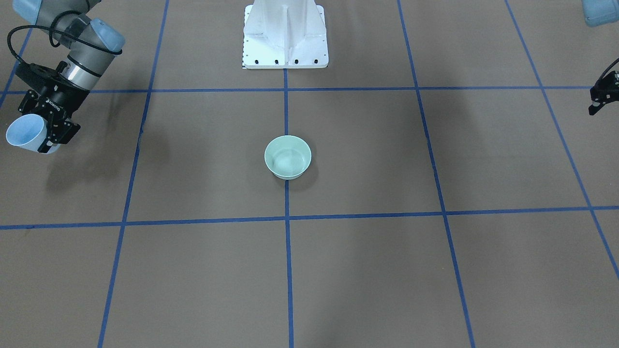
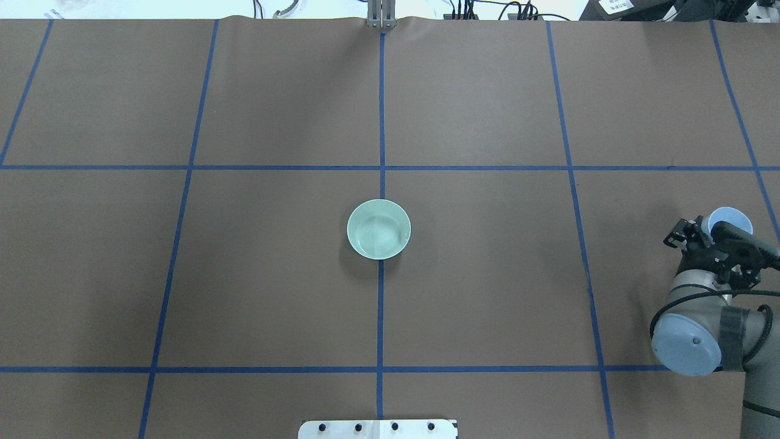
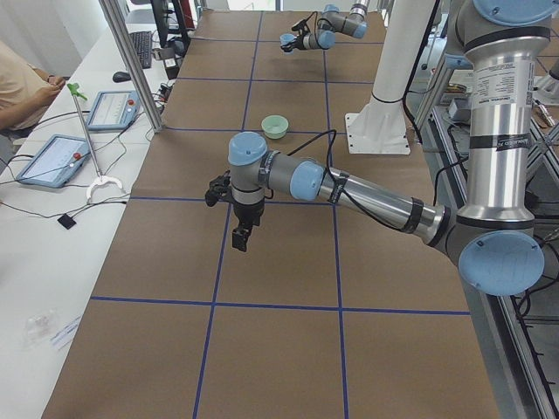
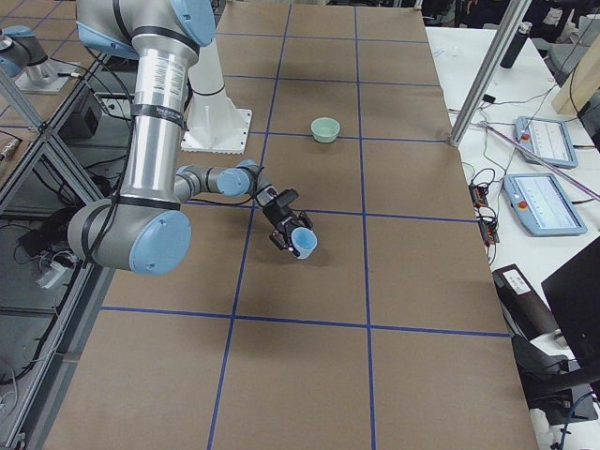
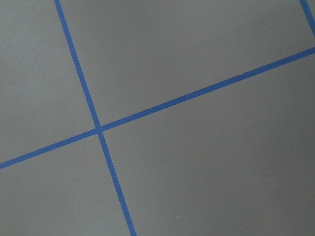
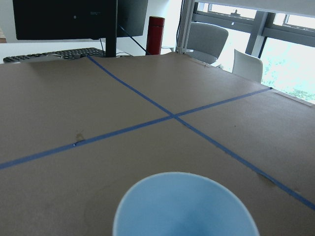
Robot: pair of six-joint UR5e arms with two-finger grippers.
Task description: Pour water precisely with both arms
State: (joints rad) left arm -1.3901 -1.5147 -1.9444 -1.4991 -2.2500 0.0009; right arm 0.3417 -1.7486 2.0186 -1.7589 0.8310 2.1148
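Right gripper (image 1: 39, 137) pinching light blue plastic cup (image 1: 23, 131), hovering above table's right end. Cup tilting, long axis slanting, mouth facing up and outward, away from robot.

Pale green round bowl (image 1: 287, 157) sitting well apart at table centre, on blue tape line (image 1: 288, 251).

Left gripper (image 3: 239, 237) pointing down over opposite end, fingers spread wide open.

Brown paper-covered table (image 1: 367, 270); 2 tablets (image 4: 546, 202) lying on white side desk (image 4: 562, 253).

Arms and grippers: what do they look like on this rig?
The right arm and left arm are silver-grey tubes with light blue joint caps and black cables. The right gripper and left gripper are black, two-fingered; the right bears white lettering.
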